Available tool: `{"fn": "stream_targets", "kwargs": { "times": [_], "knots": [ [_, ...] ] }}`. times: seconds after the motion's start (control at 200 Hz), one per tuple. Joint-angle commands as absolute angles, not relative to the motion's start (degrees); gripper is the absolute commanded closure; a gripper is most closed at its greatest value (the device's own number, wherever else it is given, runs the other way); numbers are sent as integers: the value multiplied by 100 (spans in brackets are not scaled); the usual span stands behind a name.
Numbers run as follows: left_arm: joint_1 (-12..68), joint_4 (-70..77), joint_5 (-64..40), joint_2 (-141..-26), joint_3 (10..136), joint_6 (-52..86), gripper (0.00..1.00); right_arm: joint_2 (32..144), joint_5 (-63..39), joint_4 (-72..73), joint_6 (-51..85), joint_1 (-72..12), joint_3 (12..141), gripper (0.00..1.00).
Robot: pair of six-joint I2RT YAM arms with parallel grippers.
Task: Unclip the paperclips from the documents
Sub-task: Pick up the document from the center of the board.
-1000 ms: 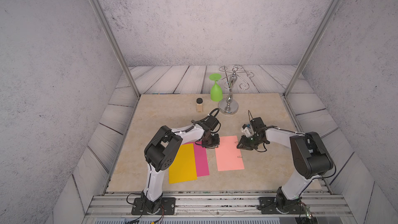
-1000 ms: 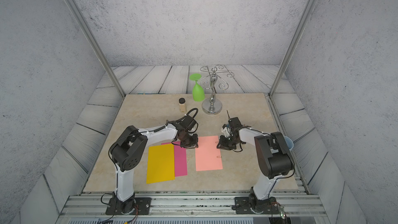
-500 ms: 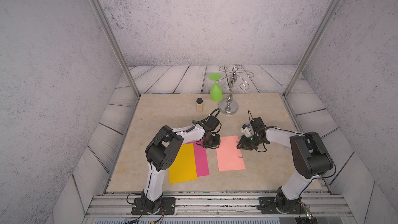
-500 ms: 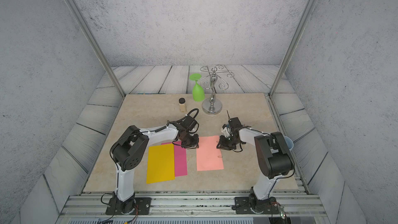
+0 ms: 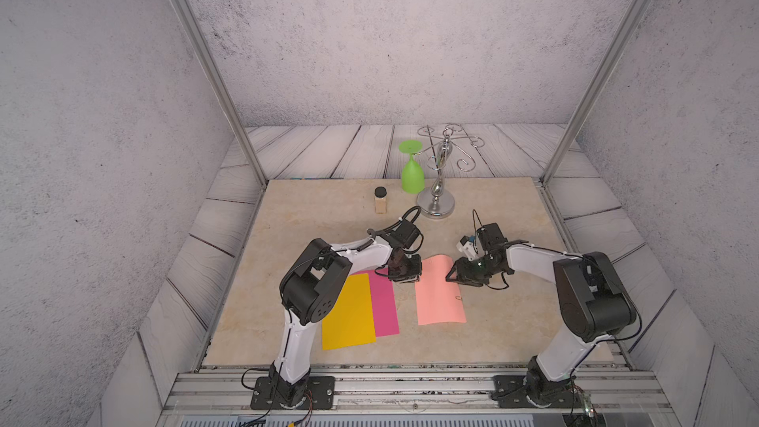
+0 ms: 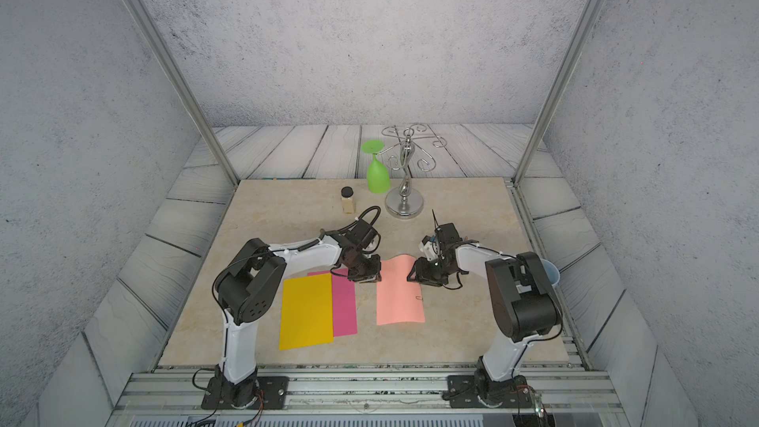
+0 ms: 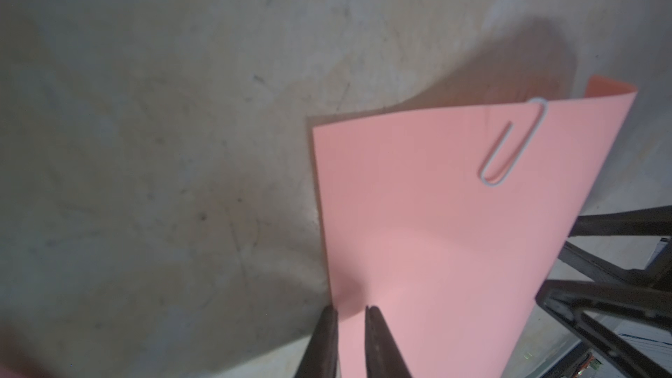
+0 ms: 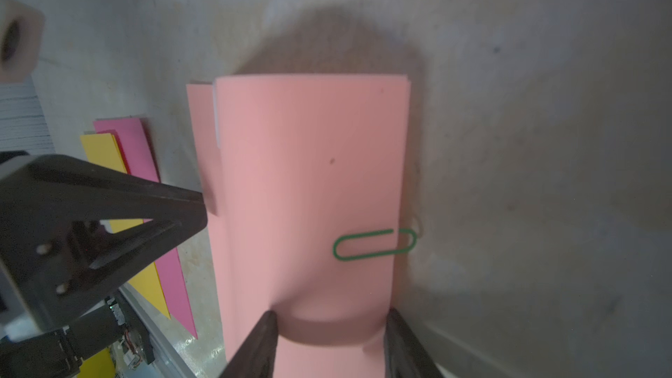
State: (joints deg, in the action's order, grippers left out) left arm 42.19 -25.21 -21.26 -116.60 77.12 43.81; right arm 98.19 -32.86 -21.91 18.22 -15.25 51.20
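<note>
Three documents lie on the beige table in both top views: a salmon pink one (image 5: 439, 297), a magenta one (image 5: 384, 306) and a yellow one (image 5: 347, 314) that overlaps it. My left gripper (image 7: 351, 312) is shut on the pink document's far left corner, its fingers narrowly apart with paper between. My right gripper (image 8: 329, 321) stands open over the far right edge, where the paper bulges up. A green paperclip (image 8: 374, 245) sits on the pink document's right edge, seen dark in a top view (image 5: 459, 299). A pale paperclip (image 7: 509, 147) shows on an edge in the left wrist view.
At the back of the table stand a chrome wire stand (image 5: 437, 195) with a green glass (image 5: 412, 176) hung upside down on it, and a small jar with a black lid (image 5: 380, 199). A blue cup (image 6: 550, 275) sits behind my right arm.
My right gripper's jaws have opened over the pink document's far edge. My left gripper edged right onto the corner and closed a little. The pink document shifted slightly right.
</note>
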Motion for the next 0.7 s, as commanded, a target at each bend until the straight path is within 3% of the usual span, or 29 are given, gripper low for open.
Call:
{"fn": "stream_targets", "kwargs": {
  "times": [0.0,0.3,0.696],
  "knots": [
    [4271,-2700,-1995,-12011,7622,4366,81,9937,-3039,-2499,1837,-1558,4960,44],
    [4263,-2649,-2045,-12093,7688,4343,82,9866,-3483,-2062,2064,-1595,4814,25],
    [4264,-2535,-2264,-12265,8014,4381,82,10054,-3537,-1863,2195,-1887,4887,22]
  ]
}}
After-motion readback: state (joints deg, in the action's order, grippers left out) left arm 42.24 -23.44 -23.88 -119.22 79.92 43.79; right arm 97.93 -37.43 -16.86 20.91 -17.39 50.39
